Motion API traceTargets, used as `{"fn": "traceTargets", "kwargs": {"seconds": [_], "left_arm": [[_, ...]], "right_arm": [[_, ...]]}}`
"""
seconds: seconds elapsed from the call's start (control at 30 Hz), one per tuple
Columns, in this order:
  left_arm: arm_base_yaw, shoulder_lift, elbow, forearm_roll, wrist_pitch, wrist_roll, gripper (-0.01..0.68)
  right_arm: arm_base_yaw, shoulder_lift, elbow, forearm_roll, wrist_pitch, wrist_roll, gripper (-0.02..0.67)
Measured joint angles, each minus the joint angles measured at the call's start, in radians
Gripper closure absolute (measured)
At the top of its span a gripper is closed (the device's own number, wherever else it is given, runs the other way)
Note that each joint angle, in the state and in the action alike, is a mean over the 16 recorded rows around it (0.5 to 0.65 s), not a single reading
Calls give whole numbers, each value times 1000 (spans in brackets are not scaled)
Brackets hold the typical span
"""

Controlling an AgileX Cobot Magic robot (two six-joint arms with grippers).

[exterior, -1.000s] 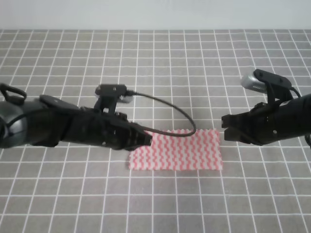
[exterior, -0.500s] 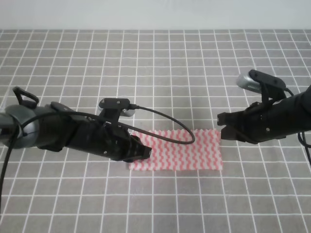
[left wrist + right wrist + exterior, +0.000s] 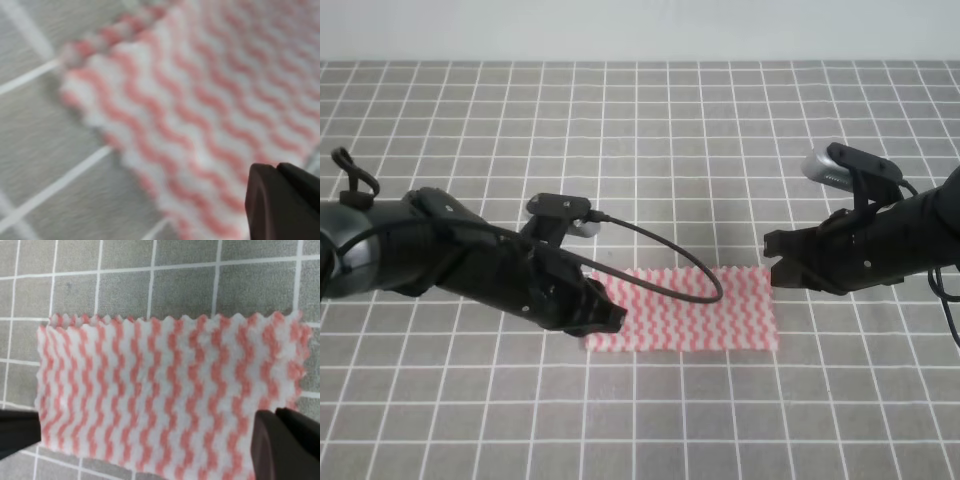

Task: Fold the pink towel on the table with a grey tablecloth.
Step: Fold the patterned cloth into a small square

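Note:
The pink towel [image 3: 685,312] lies flat on the table with a grey tablecloth [image 3: 720,150], its long side running left to right. My left gripper [image 3: 610,320] is low over the towel's near left corner. In the left wrist view the towel [image 3: 200,100] is blurred and very close, with one dark finger [image 3: 282,202] at the lower right and nothing gripped. My right gripper [image 3: 772,262] hovers at the towel's far right corner. In the right wrist view the towel [image 3: 165,390] shows between the spread fingers of my right gripper [image 3: 145,434], which is open.
A black cable [image 3: 695,262] from the left arm loops across the towel's far edge. White grid lines cover the cloth on all sides. A pale wall runs along the table's far edge [image 3: 640,62].
My left arm has dropped and shifted a little toward the near left corner of the towel. The right gripper has crept left toward the towel's right edge. The towel lies as before.

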Motion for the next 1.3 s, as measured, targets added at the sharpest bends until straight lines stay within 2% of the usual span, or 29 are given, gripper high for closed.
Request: {"fn": "traceTargets", "kwargs": {"seconds": [0.23, 0.63, 1.13, 1.3], "left_arm": [[0, 14, 0, 93, -7, -65, 675], [6, 11, -34, 102, 30, -74, 675], [117, 24, -109, -15, 152, -89, 675], [129, 62, -110, -38, 174, -78, 675]], "right_arm": [[0, -1, -1, 1, 9, 0, 664], [0, 0, -6, -2, 31, 0, 664], [0, 10, -57, -87, 89, 59, 664], [0, 18, -61, -133, 94, 93, 663]]}}
